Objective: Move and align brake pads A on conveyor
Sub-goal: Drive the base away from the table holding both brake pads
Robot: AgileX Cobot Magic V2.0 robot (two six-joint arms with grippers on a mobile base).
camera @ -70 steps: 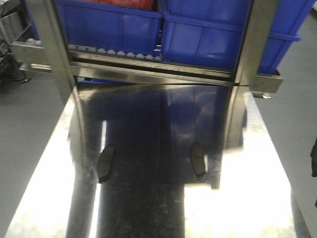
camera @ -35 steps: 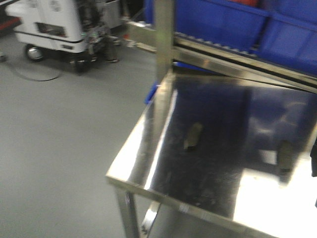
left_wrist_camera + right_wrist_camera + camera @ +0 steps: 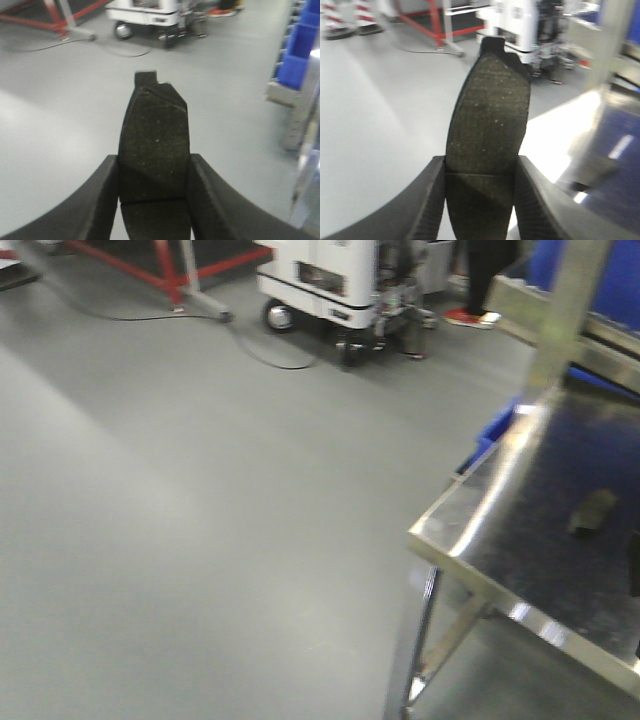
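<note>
Grippers are both loaded: left gripper is closed on a pad by its edges, and right gripper pinches a second pad. Since a second ago the front view has swung left off the counter toward open floor. One loose pad still shows on the counter. The base is probably turning to carry both held pads to the conveyor, which is not in sight.

The right gripper clamps a brake pad upright between its jaws; a blurred dark shape, perhaps another pad, lies on the steel tabletop.
</note>
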